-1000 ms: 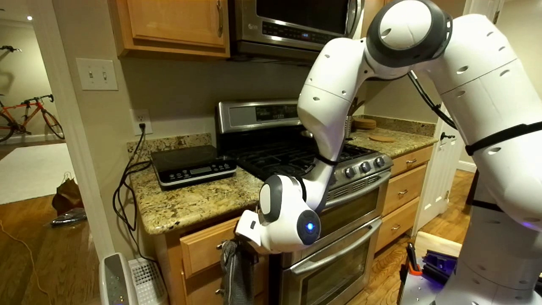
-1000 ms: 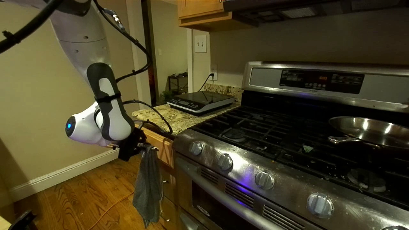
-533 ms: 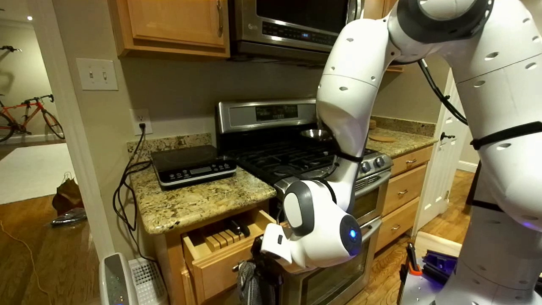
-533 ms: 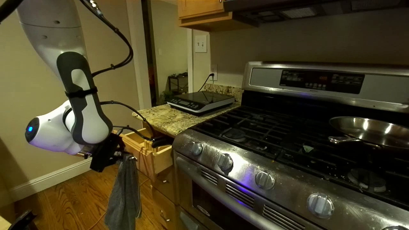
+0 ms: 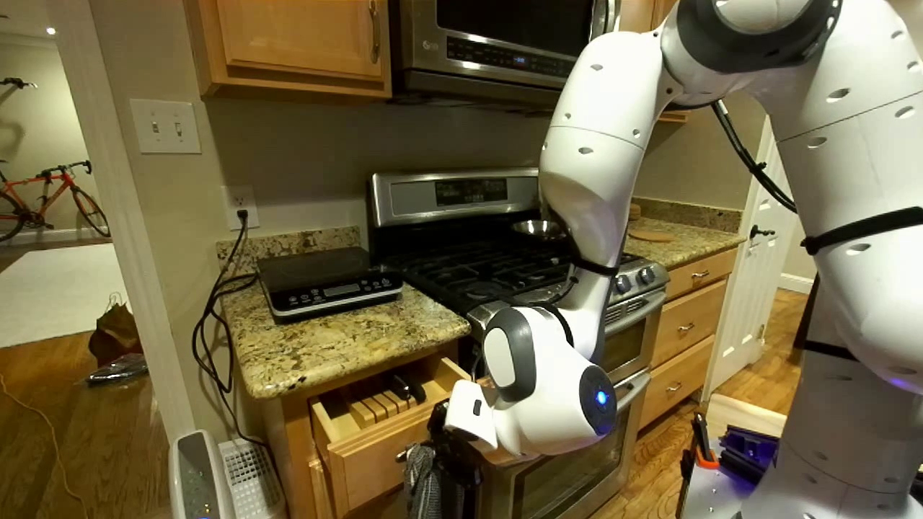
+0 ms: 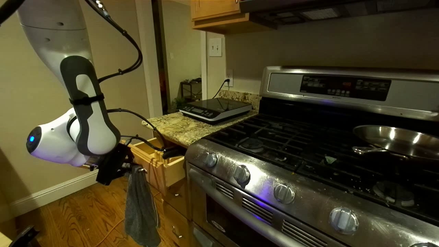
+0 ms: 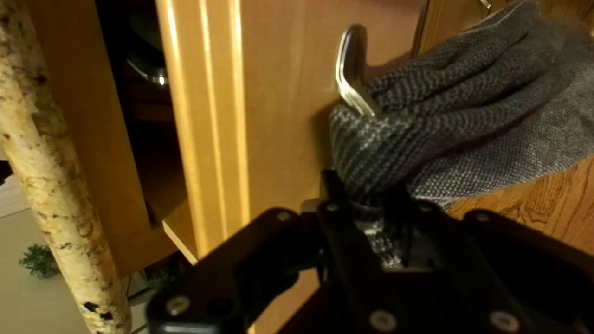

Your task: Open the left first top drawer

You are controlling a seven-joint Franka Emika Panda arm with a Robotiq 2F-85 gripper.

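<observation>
The gripper (image 7: 364,197) is pinching a bunched fold of grey towel (image 7: 464,102) between its black fingers (image 7: 344,239), right at the metal drawer handle (image 7: 351,88); whether the fingers also bear on metal under the cloth, I cannot tell. The towel wraps the handle, and its loose end hangs down. The handle sits on the front of the oak top drawer (image 5: 382,461), which is partly pulled out from beneath the granite counter (image 5: 332,346) on the left side of the scene, just left of the stainless-steel gas range (image 6: 262,178). Inside the drawer is a slotted wooden knife tray (image 5: 369,407), with dark handles (image 5: 409,389) toward its right. A portable cooktop (image 5: 328,277) sits on the counter. A steel skillet (image 6: 404,140) rests on the far right of the range, and a microwave (image 5: 505,47) hangs above the range.
</observation>
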